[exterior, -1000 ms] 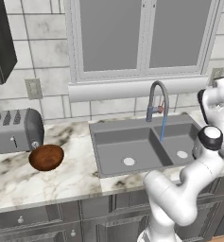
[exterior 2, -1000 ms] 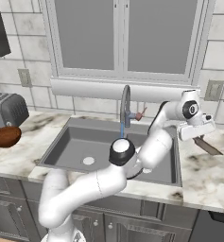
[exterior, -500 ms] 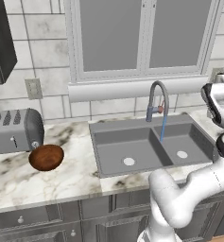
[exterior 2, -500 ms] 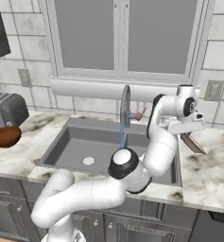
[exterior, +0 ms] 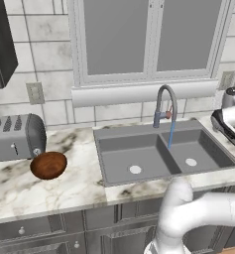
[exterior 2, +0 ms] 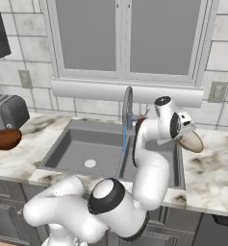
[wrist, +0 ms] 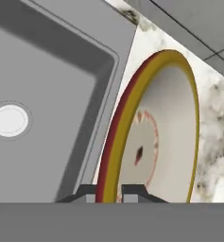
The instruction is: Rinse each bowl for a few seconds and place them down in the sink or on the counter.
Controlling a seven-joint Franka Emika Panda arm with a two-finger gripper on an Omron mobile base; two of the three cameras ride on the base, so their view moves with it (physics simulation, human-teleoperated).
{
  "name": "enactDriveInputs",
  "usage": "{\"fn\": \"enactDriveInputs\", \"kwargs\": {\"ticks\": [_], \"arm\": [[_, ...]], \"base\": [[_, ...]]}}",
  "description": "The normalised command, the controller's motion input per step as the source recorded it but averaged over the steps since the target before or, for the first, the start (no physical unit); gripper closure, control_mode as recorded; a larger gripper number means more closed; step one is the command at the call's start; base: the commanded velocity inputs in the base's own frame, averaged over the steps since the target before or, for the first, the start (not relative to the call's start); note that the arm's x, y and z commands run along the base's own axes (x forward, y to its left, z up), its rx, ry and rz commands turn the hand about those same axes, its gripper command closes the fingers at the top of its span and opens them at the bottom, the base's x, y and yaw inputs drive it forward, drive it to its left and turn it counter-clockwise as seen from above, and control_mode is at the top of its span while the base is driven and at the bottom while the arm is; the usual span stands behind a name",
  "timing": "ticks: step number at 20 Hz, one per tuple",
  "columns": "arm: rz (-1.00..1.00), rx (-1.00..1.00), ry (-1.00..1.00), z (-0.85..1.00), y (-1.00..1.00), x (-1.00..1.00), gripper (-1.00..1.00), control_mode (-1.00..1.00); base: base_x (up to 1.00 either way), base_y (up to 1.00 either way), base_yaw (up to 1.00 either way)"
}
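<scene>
My gripper [exterior 2: 183,135] is shut on the rim of the pale beige bowl [exterior 2: 191,142], holding it tilted on edge in the air over the right rim of the sink [exterior 2: 69,145]. In the hand view the pale bowl [wrist: 153,142] fills the middle, its yellow rim pinched between my fingertips [wrist: 86,193], with a sink basin and drain [wrist: 9,119] to its left. The reddish-brown bowl [exterior: 48,165] sits upright on the counter [exterior: 84,161] by the toaster, far left of the gripper [exterior: 229,119]. Water runs from the faucet [exterior: 165,104].
A silver toaster [exterior: 15,137] stands at the back left of the counter. The blue water stream [exterior 2: 123,139] falls near the divider between the two basins. A window sill and tiled wall lie behind the sink [exterior: 134,149]. Wall outlets sit at the right.
My hand has carried the pale bowl a little left and down from over the right counter towards the sink's right edge. The brown bowl has not moved.
</scene>
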Motion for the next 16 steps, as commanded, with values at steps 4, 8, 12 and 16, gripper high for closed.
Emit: {"fn": "enactDriveInputs", "kwargs": {"ticks": [4, 8, 12, 16], "arm": [[0.14, -0.24, -0.29, 0.34, 0.34, -0.42, 1.00, -1.00], [0.16, -0.19, -0.13, 0.59, 0.34, -0.53, 1.00, -1.00], [0.17, -0.15, -0.01, 0.63, 0.25, -0.46, 1.00, -1.00], [0.18, -0.13, 0.00, 0.58, 0.19, -0.37, 1.00, -1.00]], "base": [[0.00, 0.00, 0.00], [0.00, 0.00, 0.00], [0.00, 0.00, 0.00], [0.00, 0.00, 0.00]]}}
